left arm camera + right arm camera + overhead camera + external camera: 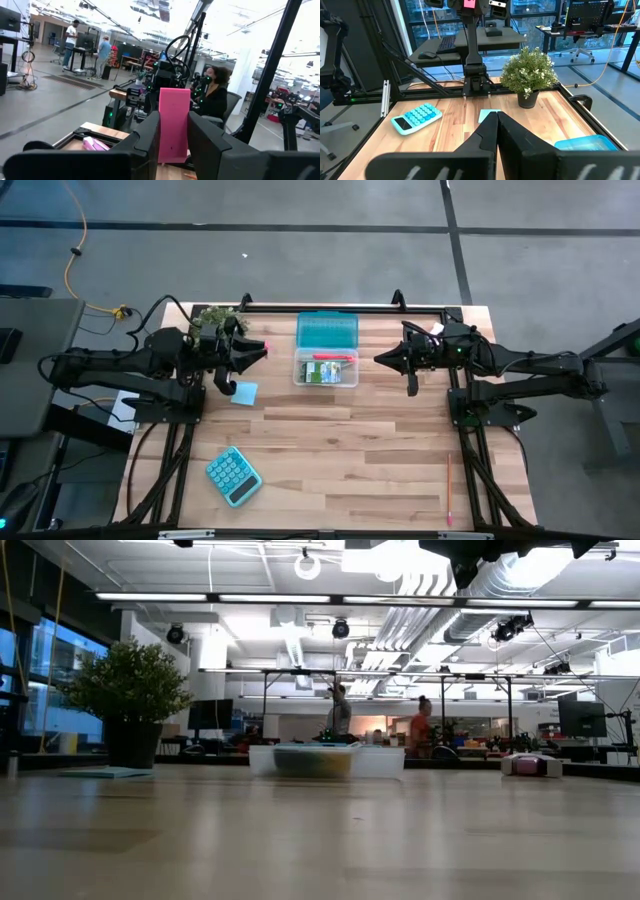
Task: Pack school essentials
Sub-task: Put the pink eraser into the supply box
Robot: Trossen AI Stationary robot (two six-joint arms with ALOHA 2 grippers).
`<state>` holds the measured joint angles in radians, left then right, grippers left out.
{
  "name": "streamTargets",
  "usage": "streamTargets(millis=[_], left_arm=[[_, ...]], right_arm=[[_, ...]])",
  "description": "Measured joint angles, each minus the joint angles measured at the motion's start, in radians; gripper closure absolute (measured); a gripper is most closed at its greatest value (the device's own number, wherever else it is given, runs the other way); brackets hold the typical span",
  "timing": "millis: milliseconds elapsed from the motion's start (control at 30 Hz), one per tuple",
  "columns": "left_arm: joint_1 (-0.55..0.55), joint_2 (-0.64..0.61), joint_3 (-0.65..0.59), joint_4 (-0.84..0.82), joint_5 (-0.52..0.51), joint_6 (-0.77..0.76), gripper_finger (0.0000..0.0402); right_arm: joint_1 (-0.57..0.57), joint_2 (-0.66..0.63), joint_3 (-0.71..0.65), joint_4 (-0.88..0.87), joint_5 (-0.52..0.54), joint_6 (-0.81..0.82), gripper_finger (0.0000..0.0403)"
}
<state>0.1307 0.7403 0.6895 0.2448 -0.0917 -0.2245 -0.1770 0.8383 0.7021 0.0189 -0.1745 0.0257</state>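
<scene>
- One pink eraser (pixel 174 124) sits upright between my left tool's (pixel 256 350) fingers (pixel 145 135); the tool is clamped on it, raised above the table (pixel 340 450) near the far left side, just beside the small potted plant (pixel 216 319).
- From the right wrist view I see the same eraser (pixel 469 3) as a pink patch high up at the left arm's tip.
- Below that tool, a light-blue square note pad (pixel 244 393) lies flat on the wood.
- Toward the middle of the far edge stands a clear plastic box (pixel 326 370) with green and pink-red items inside; I cannot tell them apart. Its teal lid (pixel 327 331) lies just behind it, touching or nearly so.
- My right tool (pixel 381 360) hovers just to the right of the box, fingers (pixel 492 131) pressed together, holding nothing.
- A thin pencil (pixel 449 488) lies near the right front corner, well apart from the box.
- Near the left front, a teal calculator (pixel 233 476) lies tilted.
- Beyond the table, people stand in the room.
</scene>
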Motion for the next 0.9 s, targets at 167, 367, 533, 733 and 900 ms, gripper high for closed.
streamTargets(millis=[167,367,533,733,900], left_arm=[[0.0,0.0,0.0,0.0,-0.001,0.0,0.0323],[0.0,0.023,0.0,0.002,-0.015,0.0,0.0323],[0.0,0.096,0.011,0.002,-0.029,0.0,0.0323],[0.036,0.24,0.091,-0.01,-0.056,0.027,0.0323],[0.121,0.382,0.204,-0.093,-0.014,0.045,0.0323]], right_arm=[[0.0,0.0,0.0,0.0,0.0,0.0,0.0403],[0.0,0.0,0.0,0.0,0.0,0.0,0.0403],[0.0,0.0,0.0,0.0,0.0,0.002,0.0403],[0.0,0.0,0.0,0.0,0.0,0.002,0.0403],[0.0,0.0,0.0,0.0,0.0,0.003,0.0403]])
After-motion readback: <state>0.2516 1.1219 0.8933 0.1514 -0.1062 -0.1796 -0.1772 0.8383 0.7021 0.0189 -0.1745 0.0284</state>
